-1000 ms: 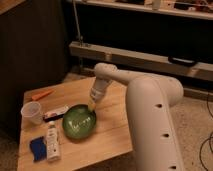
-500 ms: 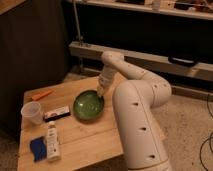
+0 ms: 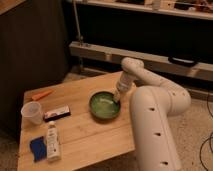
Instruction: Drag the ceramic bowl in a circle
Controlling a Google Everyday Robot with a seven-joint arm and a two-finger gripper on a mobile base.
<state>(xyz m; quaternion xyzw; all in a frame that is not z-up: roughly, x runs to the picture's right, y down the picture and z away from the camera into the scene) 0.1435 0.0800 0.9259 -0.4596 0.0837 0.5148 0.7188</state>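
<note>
Since the earlier frames the ceramic bowl (image 3: 104, 106) has travelled right and away from the camera across the surface (image 3: 92, 142). It now sits right of centre. The gripper (image 3: 117, 97) has gone with it, and the arm's upper section now swings further right.

Nearest the camera, at the surface's front left corner, lies a flat blue item (image 3: 37, 148). A white bottle (image 3: 52, 141) lies on its side just beside it, its cap pointing away from the camera. At front right, the robot's thick white arm (image 3: 152, 127) rises beside the surface edge and bends back over it.

Mid-surface, at the left edge, a translucent plastic cup (image 3: 31, 112) stands upright. A dark rectangular packet with a pale strip (image 3: 56, 113) lies just to its right.

The ceramic bowl stands upright, well apart from the packet. The gripper comes down onto its far right rim with the fingers closed together. Whether they pinch the rim or only press on it cannot be told.

Farther back on the left, an orange, carrot-like item (image 3: 41, 94) lies near the surface's rear edge.

Behind the surface stand a dark panel (image 3: 35, 45) at left, a pale horizontal rail (image 3: 100, 52), and an upright pole (image 3: 76, 22).
</note>
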